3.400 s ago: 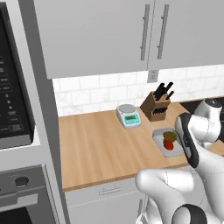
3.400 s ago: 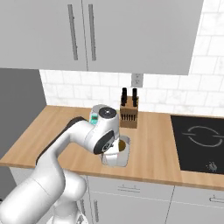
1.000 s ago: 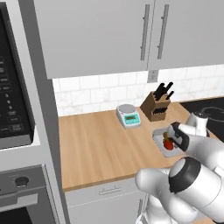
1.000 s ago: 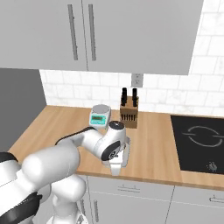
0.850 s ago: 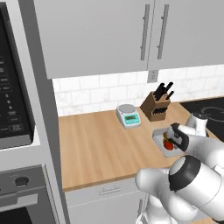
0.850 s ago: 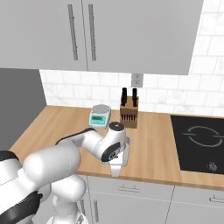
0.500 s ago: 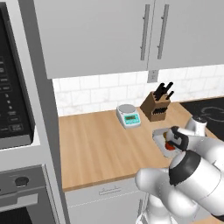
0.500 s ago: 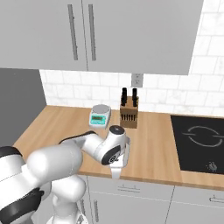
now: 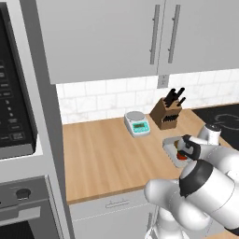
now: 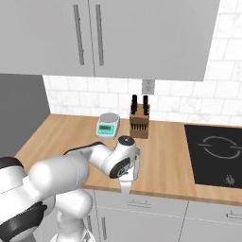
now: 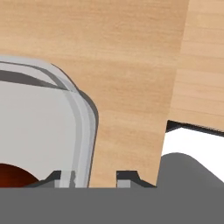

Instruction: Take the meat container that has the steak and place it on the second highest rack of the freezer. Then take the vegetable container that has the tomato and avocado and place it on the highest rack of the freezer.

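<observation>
At the bottom edge of the hand view, the gripper (image 11: 92,177) is seen straddling the rim of the container (image 11: 83,118). Its jaws are set narrowly apart but not pinching, since a gap is left at the outer tip. A dark red item (image 11: 13,177) lies inside at lower left; steak or tomato cannot be told. The wall should be centred before squeezing, then lifted level. Beyond it, the counter (image 11: 131,65) is seen. At right of centre in the left base view, the knife block (image 9: 165,113) should be cleared.

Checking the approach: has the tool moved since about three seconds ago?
Yes. In the left base view the tool has dropped toward the counter, to the left, onto the container.
</observation>
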